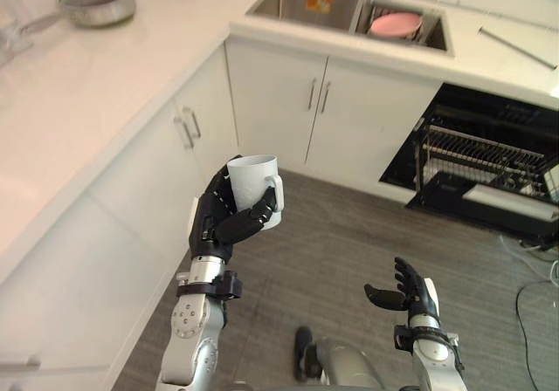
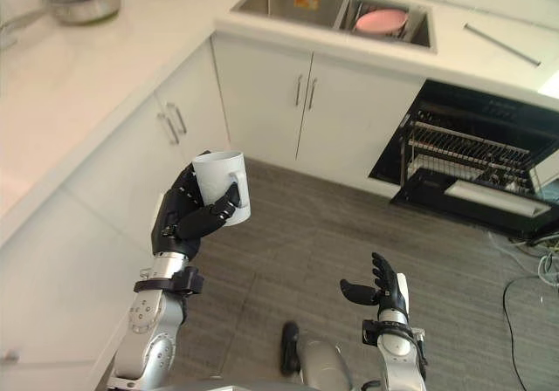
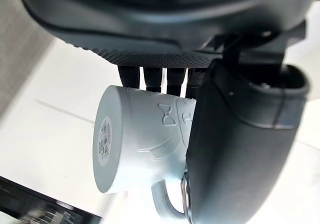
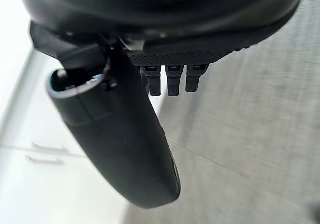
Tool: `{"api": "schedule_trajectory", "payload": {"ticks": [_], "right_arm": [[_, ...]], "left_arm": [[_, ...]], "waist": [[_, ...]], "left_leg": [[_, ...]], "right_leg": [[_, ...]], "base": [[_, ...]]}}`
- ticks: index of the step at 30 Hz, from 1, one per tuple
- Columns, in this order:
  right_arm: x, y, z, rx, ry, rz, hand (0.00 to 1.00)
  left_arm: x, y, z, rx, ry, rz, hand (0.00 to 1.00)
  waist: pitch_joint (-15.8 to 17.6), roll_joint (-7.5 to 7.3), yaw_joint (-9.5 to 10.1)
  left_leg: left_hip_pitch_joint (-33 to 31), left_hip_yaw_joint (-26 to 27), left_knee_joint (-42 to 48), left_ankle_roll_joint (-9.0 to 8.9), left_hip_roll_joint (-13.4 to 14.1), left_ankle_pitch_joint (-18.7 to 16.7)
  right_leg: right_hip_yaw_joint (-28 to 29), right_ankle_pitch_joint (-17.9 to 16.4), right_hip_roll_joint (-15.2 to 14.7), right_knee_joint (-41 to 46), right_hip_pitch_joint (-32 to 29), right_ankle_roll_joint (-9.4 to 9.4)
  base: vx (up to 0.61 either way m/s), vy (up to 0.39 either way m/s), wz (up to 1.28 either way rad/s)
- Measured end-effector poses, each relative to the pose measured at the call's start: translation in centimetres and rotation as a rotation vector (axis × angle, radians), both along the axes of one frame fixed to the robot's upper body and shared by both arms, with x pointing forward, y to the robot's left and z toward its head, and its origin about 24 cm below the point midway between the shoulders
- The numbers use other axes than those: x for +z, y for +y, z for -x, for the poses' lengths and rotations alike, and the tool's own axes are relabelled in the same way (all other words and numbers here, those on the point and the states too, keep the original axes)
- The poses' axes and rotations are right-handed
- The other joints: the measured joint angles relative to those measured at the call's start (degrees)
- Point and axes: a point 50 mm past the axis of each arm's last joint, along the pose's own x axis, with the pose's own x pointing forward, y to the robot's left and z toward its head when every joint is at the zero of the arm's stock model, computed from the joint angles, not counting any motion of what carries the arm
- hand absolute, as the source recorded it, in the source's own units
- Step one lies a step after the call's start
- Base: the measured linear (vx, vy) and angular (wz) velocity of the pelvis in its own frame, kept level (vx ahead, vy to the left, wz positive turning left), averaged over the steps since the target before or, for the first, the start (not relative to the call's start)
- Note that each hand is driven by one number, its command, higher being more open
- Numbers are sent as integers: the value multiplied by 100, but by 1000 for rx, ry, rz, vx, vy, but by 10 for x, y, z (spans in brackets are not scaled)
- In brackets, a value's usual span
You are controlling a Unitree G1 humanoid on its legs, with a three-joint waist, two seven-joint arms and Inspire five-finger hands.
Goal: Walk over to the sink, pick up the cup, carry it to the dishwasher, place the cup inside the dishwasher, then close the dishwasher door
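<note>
Left hand (image 1: pixel 218 216), one: raised in front of the corner cabinets, fingers and thumb curled round the cup (image 1: pixel 253 181). Cup, one: white, single handle, held upright with its mouth up above the floor (image 1: pixel 332 234), well apart from the dishwasher; the left wrist view shows a round label on its base.

Pan (image 1: pixel 98 3), one: lidded, metal, at the far left of the white worktop (image 1: pixel 79 103).

Cabinet handles, four: two bars on the corner doors (image 1: pixel 188 127), two side by side on the doors under the sink (image 1: pixel 318 96).

Sink (image 1: pixel 288 0), one, two basins: steel, set in the worktop at the back. Pink dish (image 1: pixel 395 24), one, in the right basin.

Right hand (image 1: pixel 410 293), one: low over the grey floor, fingers loosely spread, thumb out, holding nothing.

Dishwasher (image 1: pixel 489 160), one: at the far right, standing open, dark inside. Wire rack (image 1: pixel 485 151), one, in its opening.
</note>
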Motion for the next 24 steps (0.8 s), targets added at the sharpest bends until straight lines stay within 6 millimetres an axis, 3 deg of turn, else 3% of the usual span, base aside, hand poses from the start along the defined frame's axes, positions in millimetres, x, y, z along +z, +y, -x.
{"api": "schedule_trajectory", "payload": {"ticks": [2, 4, 5, 6, 7, 8, 9, 12, 14, 15, 16, 17, 18, 21, 22, 24], "right_arm": [[9, -1, -6, -4, -59, 13, 90], [17, 1, -21, 0, -113, 2, 90], [18, 1, -24, 1, -119, 1, 90], [17, 1, -26, -12, -118, -15, 90], [15, -2, -25, -29, -116, -26, 90], [14, -2, -25, -34, -110, -32, 90], [12, 2, -25, -38, -111, -55, 90], [13, 9, -27, -31, -126, -82, 90], [16, 18, -34, -24, -150, -112, 90], [19, 27, -42, -3, -172, -128, 90], [23, 32, -49, 26, -188, -133, 90], [25, 35, -51, 37, -196, -134, 90], [31, 39, -56, 60, -223, -132, 90], [52, 45, -70, 101, -322, -119, 90], [59, 46, -75, 109, -352, -118, 90], [63, 49, -79, 119, -369, -118, 90]], "left_arm": [[1, -3, 0, -20, -7, -1, 30], [1, 0, -1, -16, -10, -8, 30], [0, 1, -1, -12, -6, -8, 30], [-1, 2, -1, -7, 0, -12, 30], [-1, 4, 0, 3, 0, -12, 30], [-2, 7, 1, 16, 5, -12, 30], [-3, 14, 3, 47, 13, -23, 30], [-4, 21, 3, 81, 21, -38, 30], [-7, 25, 5, 82, 42, -61, 30], [-8, 28, 6, 83, 50, -81, 30], [-9, 29, 6, 79, 54, -92, 30], [-8, 29, 6, 79, 52, -91, 30], [-5, 28, 6, 80, 36, -86, 30], [-2, 30, 5, 88, 13, -85, 30], [-3, 32, 5, 99, 14, -87, 30], [-4, 37, 5, 120, 23, -91, 30]], "waist": [[-17, -19, 107], [26, -96, 250], [54, -136, 266], [71, -165, 279], [62, -141, 310], [48, -134, 352], [-26, -182, 358], [-71, -409, 286], [-62, -512, 300], [-24, -580, 309], [-28, -574, 258], [-42, -559, 227], [-63, -559, 220], [-66, -546, 196], [-59, -534, 185], [-64, -555, 153]], "left_leg": [[-678, 67, 90, 257, 5, -438], [-1386, -59, -1186, 349, -313, -836], [-1500, -200, -1661, 328, -447, -830], [-1606, -653, -2656, 235, -799, -721], [-1596, -1119, -3599, 36, -1062, -271], [-1508, -1156, -3710, -98, -1115, 95], [-1384, -1000, -3501, 105, -1301, 277], [-1434, -522, -3005, 323, -1379, -188], [-1083, -93, -3012, 563, -1375, -505], [-670, 195, -3215, 709, -1387, -596], [-283, 341, -3472, 799, -1389, -649], [-87, 415, -3639, 807, -1362, -654], [243, 623, -3958, 807, -1301, -655], [746, 1105, -4435, 722, -1151, -702], [964, 1311, -4576, 648, -1062, -744], [1332, 1552, -4751, 484, -997, -826]], "right_leg": [[289, -60, 20, -452, 559, 14], [687, -276, -159, -740, 999, 185], [768, -349, -223, -739, 1066, 236], [926, -556, -399, -683, 1206, 356], [1146, -830, -535, -554, 1249, 480], [1295, -979, -565, -437, 1260, 560], [1630, -1268, -782, -223, 1272, 659], [1975, -1506, -1053, 333, 1055, 886], [1866, -1390, -1228, 1430, 585, 1318], [1547, -1347, -1461, 2304, 229, 1502], [1004, -1439, -1613, 2893, -29, 1292], [728, -1503, -1640, 3034, -125, 1156], [324, -1634, -1611, 3058, -355, 903], [-456, -1672, -1432, 2250, -909, 585], [-850, -1442, -1302, 1631, -1077, 352], [-1306, -806, -1065, 575, -1155, 228]], "base": [[547, 30, -56], [527, 174, -78], [437, 256, -66], [405, 317, -64], [388, 344, -77], [398, 362, -110], [429, 366, -94], [444, 316, -67], [384, 246, -96], [420, 207, -116], [411, 178, -98], [330, 112, -79], [258, 45, -74], [320, 15, -89], [366, -19, -82], [514, -58, -67]]}}
